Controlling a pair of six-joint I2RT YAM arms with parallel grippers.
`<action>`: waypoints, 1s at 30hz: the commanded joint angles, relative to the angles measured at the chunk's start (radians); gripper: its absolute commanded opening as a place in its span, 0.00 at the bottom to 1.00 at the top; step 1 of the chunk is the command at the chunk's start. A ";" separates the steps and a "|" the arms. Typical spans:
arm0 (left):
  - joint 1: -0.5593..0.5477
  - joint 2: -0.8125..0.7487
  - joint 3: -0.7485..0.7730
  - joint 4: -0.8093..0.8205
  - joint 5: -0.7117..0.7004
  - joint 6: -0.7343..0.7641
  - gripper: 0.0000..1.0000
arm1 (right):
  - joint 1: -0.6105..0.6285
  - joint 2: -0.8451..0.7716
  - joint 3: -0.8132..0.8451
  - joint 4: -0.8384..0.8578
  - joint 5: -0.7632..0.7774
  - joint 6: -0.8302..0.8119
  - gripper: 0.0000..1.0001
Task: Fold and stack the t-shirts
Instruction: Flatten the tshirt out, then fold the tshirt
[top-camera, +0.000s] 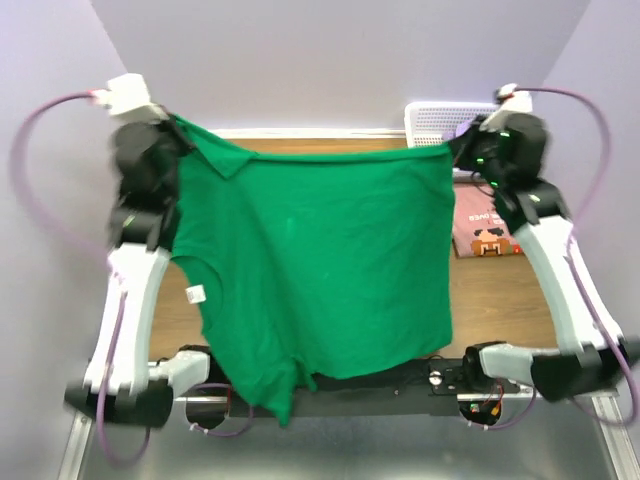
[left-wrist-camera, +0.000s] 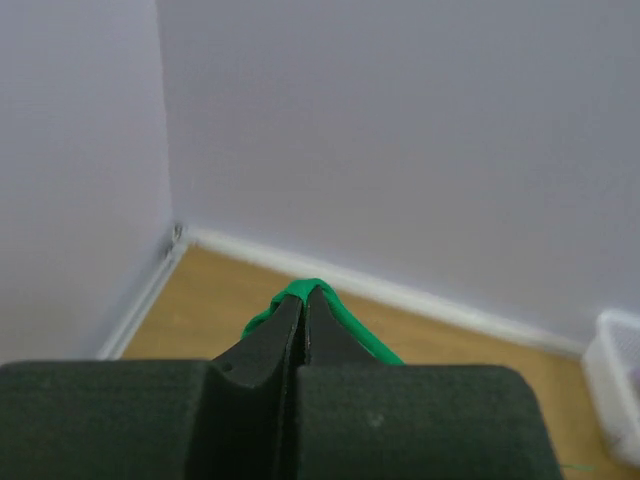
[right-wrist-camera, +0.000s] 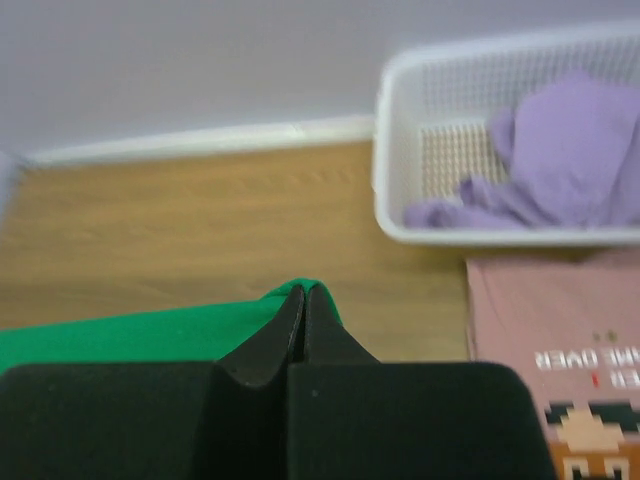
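The bright green t-shirt (top-camera: 320, 260) hangs spread wide in the air between both arms, its lower edge drooping past the table's near edge. My left gripper (top-camera: 172, 125) is shut on its upper left corner; green cloth (left-wrist-camera: 330, 305) wraps the closed tips (left-wrist-camera: 305, 292). My right gripper (top-camera: 455, 143) is shut on the upper right corner, with the green cloth (right-wrist-camera: 120, 335) at the tips (right-wrist-camera: 303, 292). The dusty pink shirt (top-camera: 485, 225) lies flat at the right, its print showing in the right wrist view (right-wrist-camera: 570, 380). The lavender shirt (right-wrist-camera: 570, 160) lies crumpled in the basket.
The white lattice basket (top-camera: 440, 120) stands at the back right corner against the wall; it also shows in the right wrist view (right-wrist-camera: 400, 215). A white label (top-camera: 195, 294) hangs from the green shirt's left side. Walls close the table at back and left.
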 joint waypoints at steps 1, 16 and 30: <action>0.008 0.173 -0.163 0.118 -0.045 0.005 0.06 | -0.010 0.145 -0.148 0.056 0.132 -0.048 0.01; 0.013 0.830 0.085 0.150 0.011 -0.074 0.06 | -0.011 0.719 -0.113 0.422 0.213 -0.089 0.01; 0.026 0.659 -0.021 0.014 0.016 -0.250 0.06 | -0.017 0.725 -0.052 0.423 0.204 -0.109 0.01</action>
